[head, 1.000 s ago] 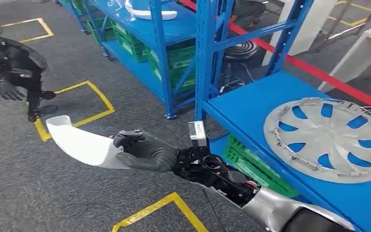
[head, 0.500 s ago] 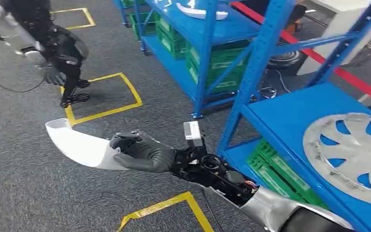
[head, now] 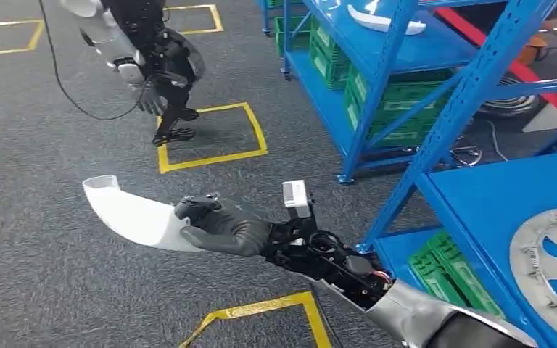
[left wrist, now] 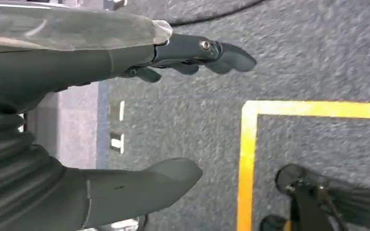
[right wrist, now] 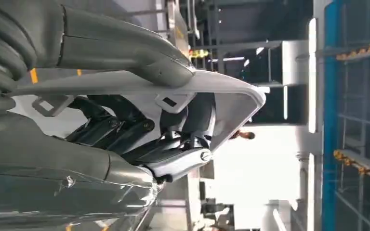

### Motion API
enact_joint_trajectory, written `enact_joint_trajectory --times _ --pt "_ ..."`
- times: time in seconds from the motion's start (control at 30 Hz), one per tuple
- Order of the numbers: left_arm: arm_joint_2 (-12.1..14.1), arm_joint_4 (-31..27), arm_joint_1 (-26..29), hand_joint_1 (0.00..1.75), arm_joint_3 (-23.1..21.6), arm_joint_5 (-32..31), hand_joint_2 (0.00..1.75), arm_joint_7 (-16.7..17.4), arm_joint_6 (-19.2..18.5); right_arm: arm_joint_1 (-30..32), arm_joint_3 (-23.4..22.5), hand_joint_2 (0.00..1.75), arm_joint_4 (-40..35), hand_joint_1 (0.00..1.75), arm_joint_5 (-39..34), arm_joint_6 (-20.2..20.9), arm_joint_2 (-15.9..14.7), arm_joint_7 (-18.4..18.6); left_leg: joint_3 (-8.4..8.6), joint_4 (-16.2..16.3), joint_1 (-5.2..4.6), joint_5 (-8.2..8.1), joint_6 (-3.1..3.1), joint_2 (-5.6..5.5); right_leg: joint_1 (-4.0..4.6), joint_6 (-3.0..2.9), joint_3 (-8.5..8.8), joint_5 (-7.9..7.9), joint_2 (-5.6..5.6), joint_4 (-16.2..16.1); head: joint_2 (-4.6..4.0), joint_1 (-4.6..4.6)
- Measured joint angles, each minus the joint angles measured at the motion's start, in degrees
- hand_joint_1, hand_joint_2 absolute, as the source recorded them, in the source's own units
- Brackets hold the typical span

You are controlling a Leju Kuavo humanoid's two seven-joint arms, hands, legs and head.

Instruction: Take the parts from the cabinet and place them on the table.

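My right hand (head: 225,226) grips a white curved panel part (head: 134,214) by one end and holds it out level above the grey carpet, away from the blue racks. In the right wrist view the thumb lies on top of the white part (right wrist: 231,96) and the dark fingers (right wrist: 173,139) are curled under it. Another robot stands at the upper left of the head view. The left wrist view shows my left hand (left wrist: 173,106) with thumb and fingers apart and nothing in it, above the carpet.
Blue racks (head: 471,94) stand to the right with green crates (head: 450,279) on the low shelves. A silver wheel cover (head: 551,268) lies on the nearest shelf, another white part (head: 384,18) on a farther one. Yellow tape squares (head: 214,156) mark the carpet.
The whole picture has shifted: the camera has turned left, so the racks and wheel cover slid toward the right edge. My right hand still holds the white part the same way.
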Motion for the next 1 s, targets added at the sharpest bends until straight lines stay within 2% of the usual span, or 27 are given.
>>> enact_joint_trajectory --times 0.03,0.07,0.1,0.13,0.17,0.2,0.23,0.27,0.3,0.33,0.37,0.43,0.47,0.5,0.53,0.6,0.63,0.67,0.7,0.73,0.77,0.8,0.83,0.87,0.93,0.97,1.0 --pt "0.0 0.0 -0.2 0.00 0.0 0.0 1.75 0.0 0.0 -0.1 0.0 1.75 0.1 1.75 0.0 0.0 0.0 0.0 -2.11 4.1 0.09 -2.39 -0.35 1.69 0.10 -0.36 0.00 0.00 -0.90 0.0 0.00 -0.48" --pt "0.0 0.0 -0.3 0.00 0.0 0.0 1.75 0.0 0.0 0.0 0.0 1.75 0.2 1.75 0.0 0.0 0.0 0.0 -4.60 9.2 0.16 -4.69 -0.66 2.43 0.22 -0.36 -0.03 -0.01 -1.75 0.0 0.00 -0.68" --pt "0.0 0.0 -0.3 0.00 0.0 -0.1 1.75 0.0 0.0 0.0 0.0 1.75 0.4 1.75 0.0 0.0 0.0 0.2 -6.73 13.5 0.20 -6.28 -0.88 2.72 0.27 -0.39 -0.11 -0.05 -2.59 0.0 0.00 -0.80" --pt "0.0 0.0 -0.2 0.00 0.0 -0.1 1.75 0.0 0.0 0.0 0.0 1.75 0.5 1.75 0.0 0.0 0.0 0.2 -8.01 16.0 0.27 -6.68 -1.08 2.95 0.27 -0.38 -0.17 -0.08 -3.40 0.0 0.00 -0.98" --pt "0.0 0.0 -0.2 0.00 0.0 -0.1 1.75 0.0 0.0 0.0 0.0 1.75 0.7 1.75 0.0 0.0 0.0 0.2 -7.72 15.4 0.36 -5.75 -1.19 3.11 0.26 -0.34 -0.18 -0.11 -4.09 0.0 0.00 -1.05" --pt "0.0 0.0 -0.2 0.00 0.0 -0.1 1.75 0.1 0.0 0.0 0.0 1.75 0.8 1.75 0.0 0.0 0.0 0.2 -5.98 12.2 0.50 -3.78 -1.30 3.35 0.25 -0.21 -0.16 -0.22 -4.80 0.0 0.00 -1.11" --pt "0.2 0.0 -0.1 0.00 0.0 0.0 1.75 0.2 0.0 0.0 0.0 1.75 0.8 1.75 0.0 0.0 0.0 0.2 -3.28 7.1 0.61 -1.55 -1.33 3.91 0.24 -0.07 -0.09 -0.33 -5.39 0.1 0.00 -1.16" --pt "0.2 0.0 -0.2 0.00 0.0 0.2 1.75 0.2 0.0 0.0 0.1 1.75 0.8 1.75 0.0 0.0 0.0 0.2 0.17 1.1 0.61 0.64 -1.35 5.71 0.24 0.19 0.05 -0.52 -5.98 0.2 0.00 -1.20" --pt "0.2 0.0 -0.4 0.00 0.0 0.5 1.75 0.2 0.0 0.0 0.1 1.75 0.8 1.75 0.0 0.0 0.0 0.2 1.96 -2.5 0.35 0.69 -1.20 8.15 0.63 0.57 0.08 -0.78 -6.48 0.3 0.00 -1.37" --pt "0.4 0.0 -0.5 0.00 0.0 0.9 1.75 0.2 0.1 0.0 0.1 1.75 0.8 1.75 -0.1 0.0 0.0 0.2 1.94 -2.6 0.14 1.14 -0.39 7.23 0.89 0.90 0.10 -1.06 -6.92 0.5 0.00 -1.39" --pt "0.3 0.0 -0.5 0.00 0.0 1.3 1.75 0.3 0.1 0.0 0.1 1.75 0.8 1.75 -0.1 0.0 0.0 0.3 1.81 -2.4 0.05 0.99 0.02 6.74 0.86 1.10 0.25 -1.13 -7.26 0.5 0.00 -0.80" --pt "0.4 0.0 -0.3 0.00 0.0 1.6 1.75 0.6 0.1 0.0 0.3 1.75 0.8 1.75 -0.1 0.1 0.0 0.4 1.70 -2.4 -0.18 0.93 0.73 5.49 0.81 1.73 0.65 -1.39 -8.41 0.5 0.00 -0.65" --pt "0.4 0.0 -0.3 0.00 0.0 1.7 1.75 0.7 0.2 0.0 0.4 1.75 0.8 1.75 -0.1 0.1 0.0 0.3 1.99 -2.7 0.30 1.20 1.24 4.87 0.54 2.15 0.63 -1.84 -8.31 0.7 0.00 -0.67" --pt "0.4 0.0 -0.3 0.00 0.0 1.8 1.75 0.7 0.2 0.0 0.4 1.75 0.8 1.75 -0.1 0.1 0.0 0.3 2.02 -2.7 0.29 1.21 1.49 4.41 0.33 2.40 0.15 -3.26 -5.71 2.5 0.00 -0.32" --pt "0.5 0.0 -0.4 0.00 0.0 1.8 1.75 0.8 0.2 0.0 0.5 1.75 0.8 1.75 -0.1 0.2 0.0 0.3 2.03 -2.7 0.29 1.22 1.84 4.02 0.12 2.51 -1.61 -5.74 -3.95 6.7 0.00 -0.02" --pt "0.5 0.0 -0.4 0.00 0.0 1.8 1.75 0.8 0.2 0.3 0.5 1.75 0.9 1.75 -0.1 0.2 0.0 0.3 2.01 -2.7 0.15 1.21 2.05 2.81 0.10 2.74 -6.57 -10.14 -2.60 17.1 0.00 0.55" --pt "0.5 0.0 -0.4 0.00 0.0 2.1 1.75 0.8 0.2 0.5 0.5 1.75 1.0 1.75 -0.1 0.2 0.0 0.3 2.02 -2.7 0.02 1.20 2.06 2.03 0.11 2.71 -8.34 -10.84 -2.42 20.4 0.00 0.73" --pt "0.5 0.0 -0.4 0.00 0.0 2.3 1.75 0.8 0.3 0.6 0.5 1.75 1.2 1.75 -0.1 0.2 0.0 0.4 2.07 -2.7 -0.07 1.20 2.06 1.26 0.12 2.51 -8.69 -9.98 -2.32 20.5 0.00 0.79" --pt "0.5 0.0 -0.4 0.00 0.0 2.5 1.75 0.8 0.3 0.6 0.5 1.75 1.2 1.75 -0.1 0.4 0.0 0.3 2.12 -2.6 -0.14 1.20 2.06 0.43 0.14 2.24 -7.63 -7.83 -2.22 17.8 0.00 0.83" --pt "0.5 0.0 -0.4 0.00 0.0 2.7 1.75 0.8 0.4 0.5 0.5 1.75 1.2 1.75 -0.1 0.5 0.0 0.3 2.25 -2.6 -0.19 1.20 2.06 -0.39 0.20 1.87 -5.65 -5.11 -1.84 13.3 0.00 0.92" --pt "0.4 0.0 -0.4 0.00 0.0 2.8 1.75 0.8 0.5 0.5 0.5 1.75 1.2 1.75 -0.1 0.5 0.0 0.3 2.41 -2.6 -0.19 1.20 2.05 -1.17 0.34 1.39 -2.98 -2.14 -0.73 7.5 0.00 1.01" --pt "0.2 0.0 -0.4 0.00 0.0 2.8 1.75 0.8 0.5 0.4 0.5 1.75 1.2 1.75 -0.1 0.5 0.0 0.3 2.37 -2.7 -0.04 1.21 2.02 -1.76 0.42 0.90 -1.06 -0.36 1.65 2.9 0.00 1.05" --pt "0.0 0.0 -0.4 0.00 0.0 2.9 1.75 0.8 0.7 0.4 0.5 1.75 1.2 1.75 -0.1 0.5 0.0 0.3 2.11 -2.3 -0.37 1.19 1.74 -2.31 0.15 0.58 -0.36 -0.78 2.79 1.3 0.00 0.72" --pt "-0.1 0.0 -0.4 0.00 0.0 3.0 1.75 0.8 0.7 0.3 0.5 1.75 1.2 1.75 -0.1 0.6 0.0 0.3 1.80 -2.4 0.05 1.36 1.38 -2.96 0.46 0.77 -0.32 -0.90 2.27 1.2 0.00 0.88" --pt "-0.1 0.0 -0.1 0.00 0.0 3.0 1.75 0.8 0.8 0.2 0.5 1.75 1.2 1.75 -0.1 0.6 0.0 0.4 1.66 -2.9 0.44 1.69 0.59 -4.11 0.73 0.50 -0.23 -0.85 1.34 1.0 0.00 0.97" --pt "0.1 0.0 0.0 0.00 0.0 3.0 1.75 0.8 0.8 0.1 0.5 1.75 1.2 1.75 -0.1 0.6 0.2 0.3 1.62 -2.8 0.07 1.58 0.35 -4.00 -0.07 0.08 0.27 -0.26 0.39 -0.1 0.00 0.92" --pt "-0.2 0.0 0.0 0.00 0.0 3.0 1.75 0.8 0.8 0.1 0.5 1.75 1.2 1.75 -0.1 0.6 0.2 0.4 1.14 -1.7 0.00 0.64 0.24 -0.86 0.04 -0.08 0.61 -0.06 -0.34 -0.6 0.00 0.70"
